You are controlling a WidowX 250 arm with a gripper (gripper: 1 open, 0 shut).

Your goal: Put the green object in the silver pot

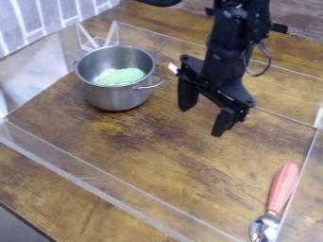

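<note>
The pale-green object (121,76) lies flat inside the silver pot (94,93), which stands at the back left of the wooden table. My black gripper (206,112) hangs to the right of the pot, above the table, clear of its rim. Both fingers (228,122) point downward and are spread apart with nothing between them.
A clear plastic wall (151,216) frames the work area on all sides. A red-handled metal spoon (278,200) lies inside it at the front right. The arm's black cabling (259,52) hangs behind the gripper.
</note>
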